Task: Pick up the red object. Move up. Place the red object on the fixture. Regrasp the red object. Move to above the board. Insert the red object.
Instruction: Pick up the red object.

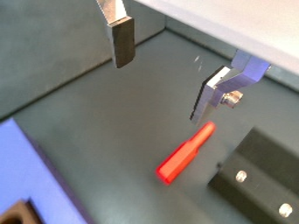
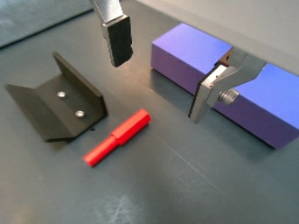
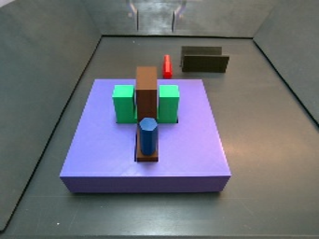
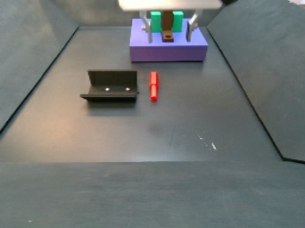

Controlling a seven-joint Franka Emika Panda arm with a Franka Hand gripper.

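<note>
Hovering above the floor, the gripper [image 2: 158, 79] hung with its jaws spread wide and nothing between them. The red object [image 2: 117, 137] lay flat on the grey floor [image 4: 155, 134], just beside the fixture [image 2: 59, 105], well apart from the board [image 3: 147, 140].

red object [image 2: 117, 137] bright red | fixture [image 4: 110, 86] dark olive-black | board [image 3: 149, 140] purple-blue | hand [image 2: 162, 74] silver, dark pads

The pincer [image 2: 158, 83] hangs wide open above the grey floor [image 2: 176, 184], nothing between its fingers. The red peg [image 2: 117, 137] lies flat below it, just beside the dark fixture [image 2: 59, 105]. The purple board [image 2: 193, 52] sits behind.
</note>
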